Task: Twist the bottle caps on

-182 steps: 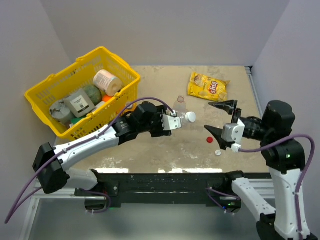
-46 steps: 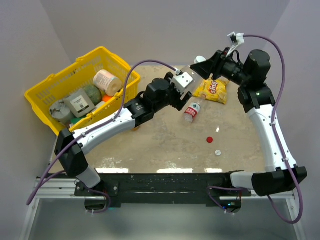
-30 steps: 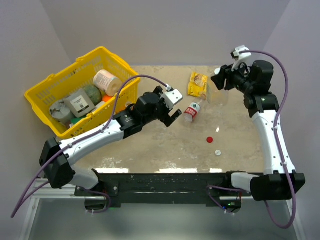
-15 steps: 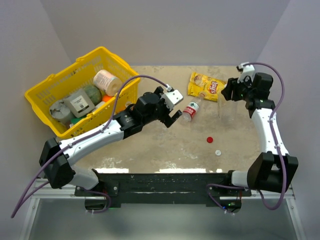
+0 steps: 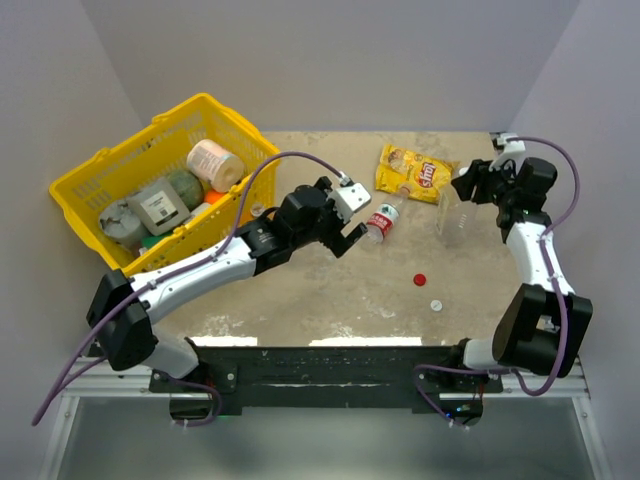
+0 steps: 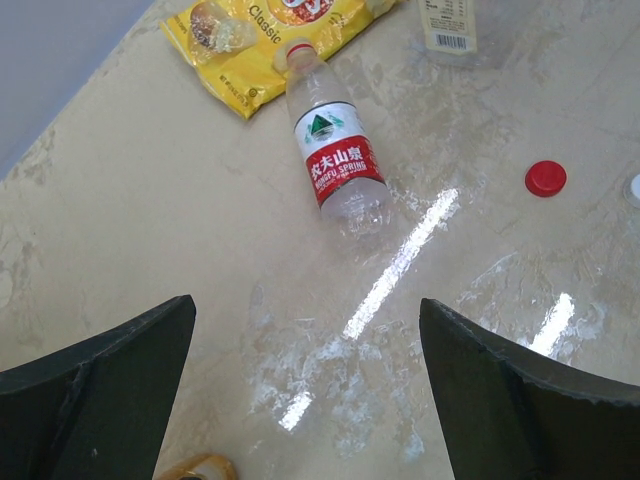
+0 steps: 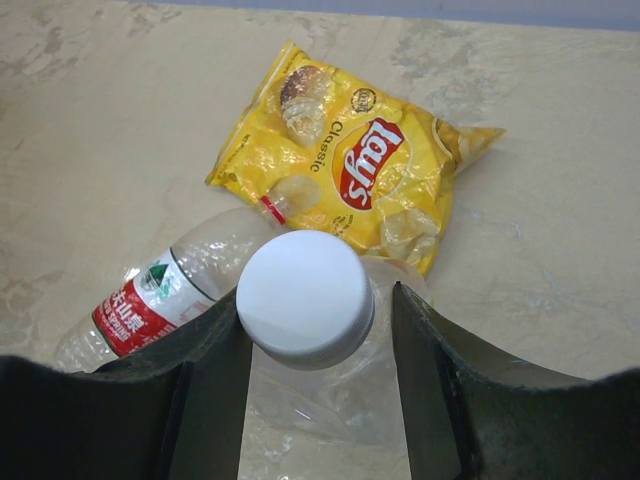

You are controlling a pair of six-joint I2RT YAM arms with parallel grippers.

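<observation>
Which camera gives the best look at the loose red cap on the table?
The left wrist view: the red cap lies large and unobstructed, apart from the lying bottle. The top view shows the red cap only as a small dot. The right wrist view misses it; the capped bottle fills its middle.

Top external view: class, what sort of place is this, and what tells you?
Most likely a robotics lab test cell, not a shop: left arm and right arm mounted at a small table, plain grey walls boxing it in, and staged groceries, a yellow basket, crisp bag and capped bottle.
</observation>
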